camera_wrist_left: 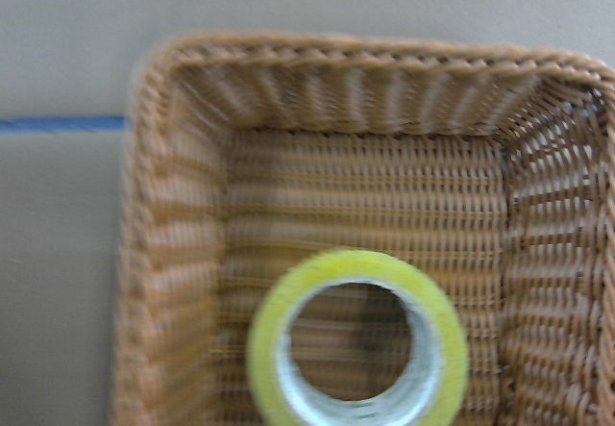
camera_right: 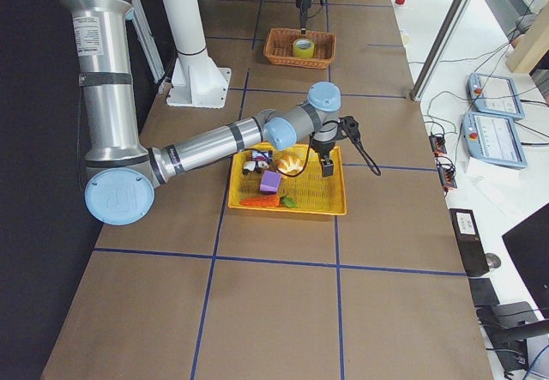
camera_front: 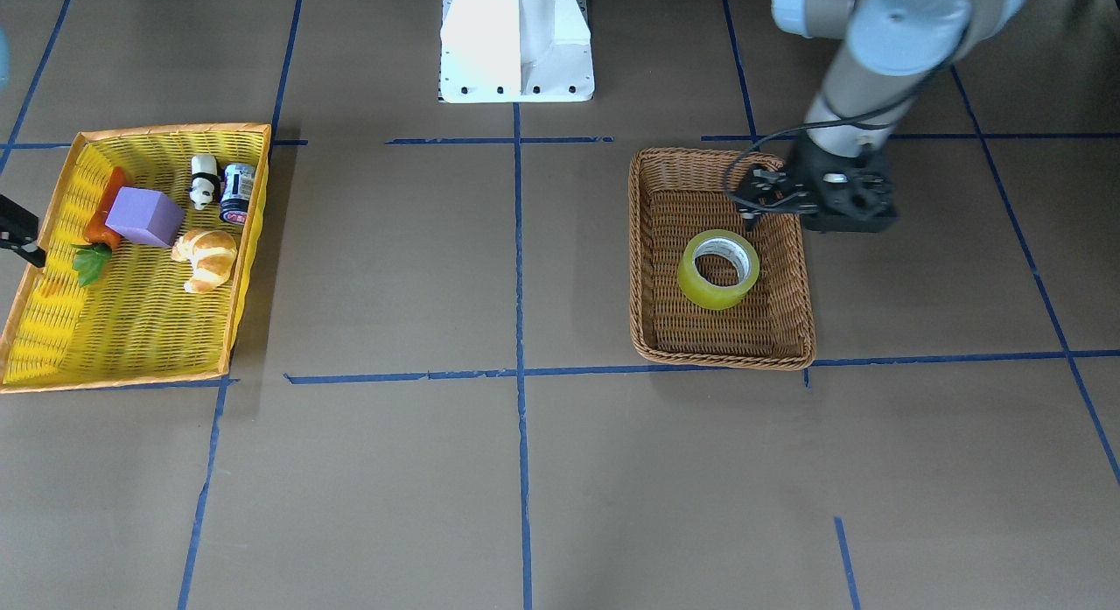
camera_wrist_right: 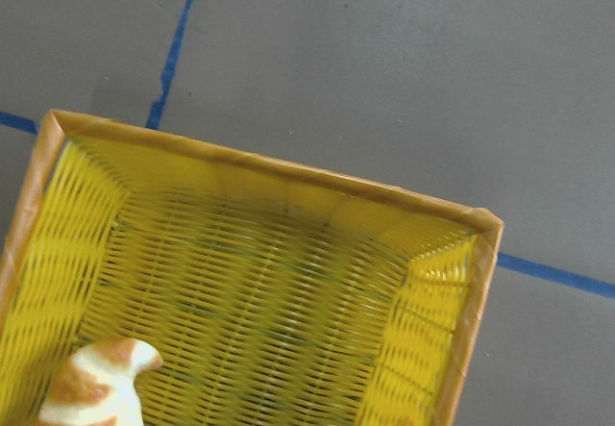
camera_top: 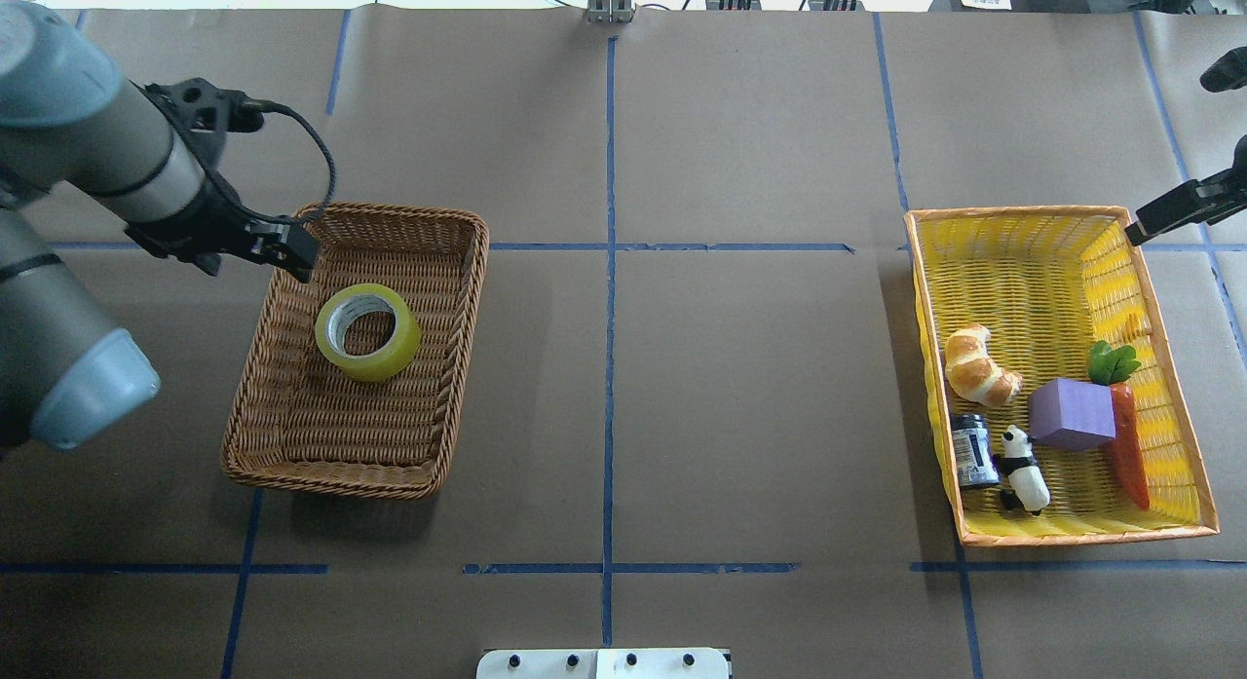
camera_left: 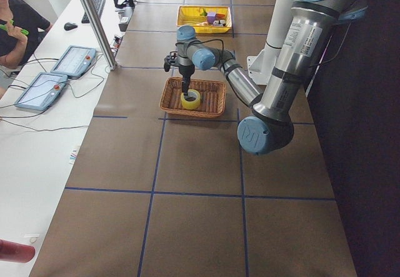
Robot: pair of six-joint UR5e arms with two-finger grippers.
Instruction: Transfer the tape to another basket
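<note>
The yellow tape [camera_top: 390, 353] lies flat inside the brown wicker basket [camera_top: 255, 387], a little toward its far half. My left gripper [camera_top: 292, 255] hangs over the basket's far-left corner, just beside the roll and apart from it, with nothing between its fingers; it looks open. In the front-facing view the same gripper [camera_front: 751, 206] sits up and to the right of the tape [camera_front: 691, 286]. The left wrist view looks straight down on the tape [camera_wrist_left: 264, 349] and the basket [camera_wrist_left: 173, 205]. My right gripper [camera_top: 1140, 229] hovers by the far-right corner of the yellow tray; it is open.
The yellow tray [camera_top: 1033, 270] with an orange rim sits on the right and holds a croissant [camera_top: 979, 367], a purple block [camera_top: 1072, 414], a carrot [camera_top: 1128, 445], a small can [camera_top: 972, 450] and a panda figure [camera_top: 1023, 470]. A white mount [camera_front: 516, 41] stands at the robot's side.
</note>
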